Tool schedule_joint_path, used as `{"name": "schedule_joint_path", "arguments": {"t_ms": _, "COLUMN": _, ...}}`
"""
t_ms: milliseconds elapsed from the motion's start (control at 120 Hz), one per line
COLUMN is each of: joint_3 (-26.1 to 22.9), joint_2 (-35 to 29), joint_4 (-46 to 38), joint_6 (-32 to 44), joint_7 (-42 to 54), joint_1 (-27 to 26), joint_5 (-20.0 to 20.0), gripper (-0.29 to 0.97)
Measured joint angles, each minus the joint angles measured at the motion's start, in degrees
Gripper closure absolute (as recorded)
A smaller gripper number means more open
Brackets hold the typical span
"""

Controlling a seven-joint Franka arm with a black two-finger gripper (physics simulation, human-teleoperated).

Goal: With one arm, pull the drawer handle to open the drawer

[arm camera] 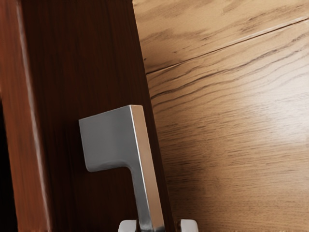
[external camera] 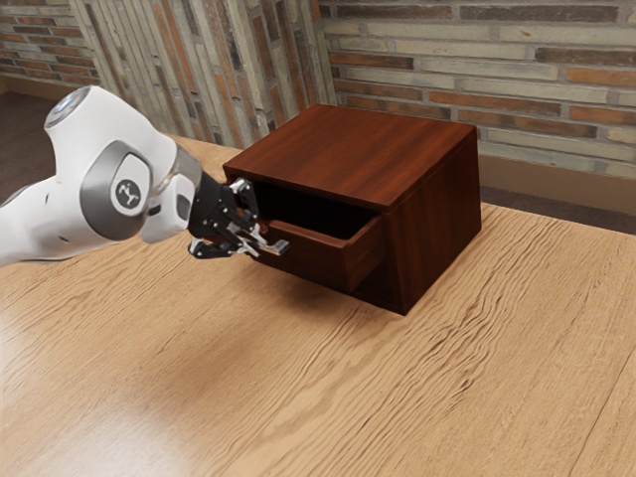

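My jaws are around the handle [external camera: 272,244] of the drawer [external camera: 323,256], but not closed on it; its silver bar stands between them. In the wrist view the handle [arm camera: 123,140] rises just in front of my jaws, and one pale pad [arm camera: 127,225] lies against the bar. Directly behind the handle, on the far side from my jaws, is the drawer front [arm camera: 82,72], of dark red-brown wood. The drawer stands partly out of the cabinet [external camera: 397,169], and a dark gap shows above it, under the cabinet top. The cabinet stands on the wooden worktop [external camera: 348,397], beyond my jaws. The worktop [arm camera: 231,121] lies also below my jaws, beside the drawer front.
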Motion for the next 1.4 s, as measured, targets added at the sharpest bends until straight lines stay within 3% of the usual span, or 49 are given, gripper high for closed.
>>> {"name": "schedule_joint_path", "arguments": {"t_ms": 300, "joint_3": 1.5, "joint_2": -4.8, "joint_4": -5.4, "joint_6": 0.7, "joint_7": 0.2, "joint_1": 0.0, "joint_5": 2.1, "gripper": 0.73}}
{"name": "schedule_joint_path", "arguments": {"t_ms": 817, "joint_3": 2.5, "joint_2": -11.1, "joint_4": -12.6, "joint_6": 1.4, "joint_7": -0.3, "joint_1": -0.2, "joint_5": 2.8, "gripper": 0.60}}
{"name": "schedule_joint_path", "arguments": {"t_ms": 1092, "joint_3": 2.5, "joint_2": -14.2, "joint_4": -15.8, "joint_6": 1.4, "joint_7": -1.1, "joint_1": -0.3, "joint_5": 2.8, "gripper": 0.59}}
{"name": "schedule_joint_path", "arguments": {"t_ms": 1400, "joint_3": 2.7, "joint_2": -14.7, "joint_4": -16.2, "joint_6": 1.4, "joint_7": -1.7, "joint_1": -0.9, "joint_5": 2.9, "gripper": 0.57}}
